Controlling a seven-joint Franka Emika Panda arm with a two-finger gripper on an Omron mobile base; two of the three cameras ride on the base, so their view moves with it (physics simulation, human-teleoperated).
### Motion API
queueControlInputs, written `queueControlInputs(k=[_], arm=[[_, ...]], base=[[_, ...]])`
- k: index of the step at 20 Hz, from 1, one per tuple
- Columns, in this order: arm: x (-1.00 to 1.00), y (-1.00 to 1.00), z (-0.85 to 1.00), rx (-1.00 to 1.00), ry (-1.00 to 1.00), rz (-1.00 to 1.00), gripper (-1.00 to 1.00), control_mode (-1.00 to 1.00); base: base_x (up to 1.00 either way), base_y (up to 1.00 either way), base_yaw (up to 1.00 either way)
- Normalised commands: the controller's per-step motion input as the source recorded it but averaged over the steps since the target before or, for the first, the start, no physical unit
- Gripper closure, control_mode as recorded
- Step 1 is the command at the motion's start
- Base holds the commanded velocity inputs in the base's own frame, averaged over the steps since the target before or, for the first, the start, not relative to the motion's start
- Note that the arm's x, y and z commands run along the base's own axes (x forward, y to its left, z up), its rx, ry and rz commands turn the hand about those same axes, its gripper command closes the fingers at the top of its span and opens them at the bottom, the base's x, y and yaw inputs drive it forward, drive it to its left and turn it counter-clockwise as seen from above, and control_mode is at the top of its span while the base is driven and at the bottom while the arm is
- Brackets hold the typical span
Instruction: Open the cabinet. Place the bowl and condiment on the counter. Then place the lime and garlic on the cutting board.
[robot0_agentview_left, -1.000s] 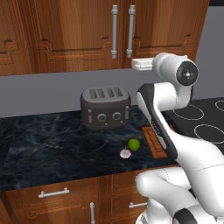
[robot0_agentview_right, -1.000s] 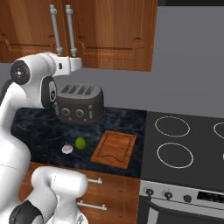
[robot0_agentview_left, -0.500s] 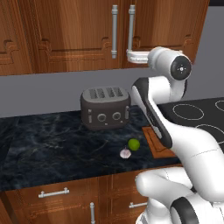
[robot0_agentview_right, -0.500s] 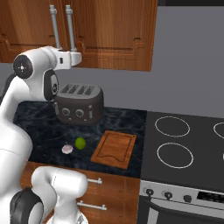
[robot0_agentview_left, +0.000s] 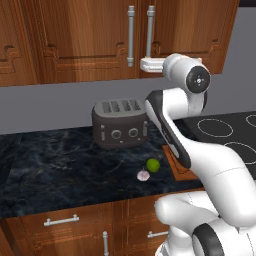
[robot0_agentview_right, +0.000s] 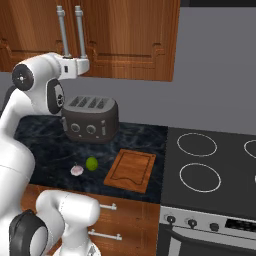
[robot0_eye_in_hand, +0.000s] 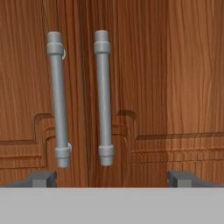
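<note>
The cabinet (robot0_eye_in_hand: 144, 87) is reddish-brown wood with grained, panelled doors, both shut, and two long round silver bar handles (robot0_eye_in_hand: 103, 98) standing straight ahead of the gripper (robot0_eye_in_hand: 111, 177), whose jaws are spread wide and hold nothing. Well below the gripper, the round green lime (robot0_agentview_left: 153, 165) and pale garlic (robot0_agentview_left: 143, 175) lie on the veined dark counter (robot0_agentview_left: 60, 170), beside the grooved wooden cutting board (robot0_agentview_right: 131, 170)

The cabinet (robot0_agentview_left: 100, 40) hangs above the tabletop (robot0_agentview_left: 60, 165). On the tabletop the toaster (robot0_agentview_left: 120, 129) stands at the back; before it lie the garlic (robot0_agentview_left: 143, 175) and, just right of it, the lime (robot0_agentview_left: 153, 164). The cutting board (robot0_agentview_right: 131, 169) lies right of the lime, the stovetop (robot0_agentview_right: 210, 160) beyond.
</note>
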Motion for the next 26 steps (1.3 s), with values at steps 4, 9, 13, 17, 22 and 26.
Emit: queueControlInputs(k=[4,9,13,17,22,26], arm=[[0.18,0.00,0.00,0.01,0.00,0.00,-1.00,-1.00],[0.27,0.01,0.00,0.00,0.00,0.00,-1.00,-1.00],[0.27,0.03,0.00,0.00,0.00,0.00,-1.00,-1.00],[0.22,0.02,0.03,0.00,0.00,0.00,-1.00,-1.00],[0.26,0.06,0.08,-0.02,0.00,-0.01,-1.00,-1.00],[0.30,0.03,0.11,0.00,0.01,-0.01,-1.00,-1.00]], base=[[0.00,0.00,0.00],[0.00,0.00,0.00],[0.00,0.00,0.00],[0.00,0.00,0.00],[0.00,0.00,0.00],[0.00,0.00,0.00]])
